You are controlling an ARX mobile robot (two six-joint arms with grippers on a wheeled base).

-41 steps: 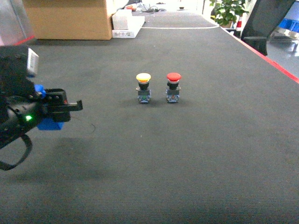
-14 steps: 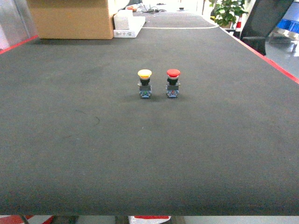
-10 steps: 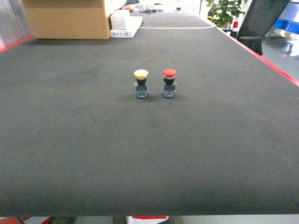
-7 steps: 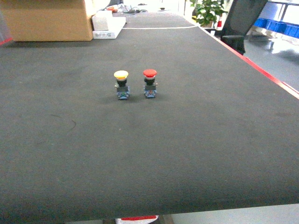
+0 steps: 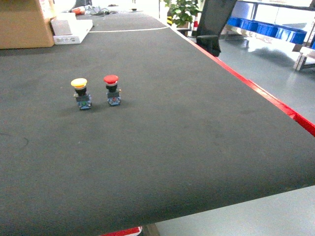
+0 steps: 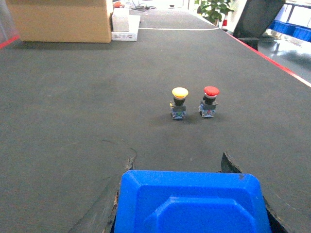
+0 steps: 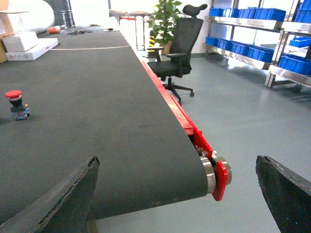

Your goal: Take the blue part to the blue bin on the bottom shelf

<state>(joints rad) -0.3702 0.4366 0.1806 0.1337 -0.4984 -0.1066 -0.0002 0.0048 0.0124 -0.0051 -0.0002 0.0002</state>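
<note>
In the left wrist view the blue part [image 6: 192, 204] fills the bottom of the frame, and my left gripper [image 6: 178, 167] is shut on it above the black belt [image 6: 73, 121]. My right gripper [image 7: 177, 165] stands open with nothing between its fingers, over the belt's end roller [image 7: 210, 174] and the grey floor. Several blue bins [image 7: 243, 47] sit on steel racks [image 7: 252, 59] at the far right; I cannot tell which one is the blue bin or which tier is the bottom shelf. Neither gripper shows in the head view.
A yellow push button [image 5: 79, 84] and a red push button [image 5: 111, 80] stand on the belt. A cardboard box [image 5: 22, 24] and a white box [image 5: 71, 29] lie at its far end. A red edge strip [image 5: 256, 91] bounds the belt. An office chair [image 7: 181, 41] stands on the floor.
The head view has swung to the right, so the two buttons now sit far left in it. The left arm with the blue part has dropped out of the head view.
</note>
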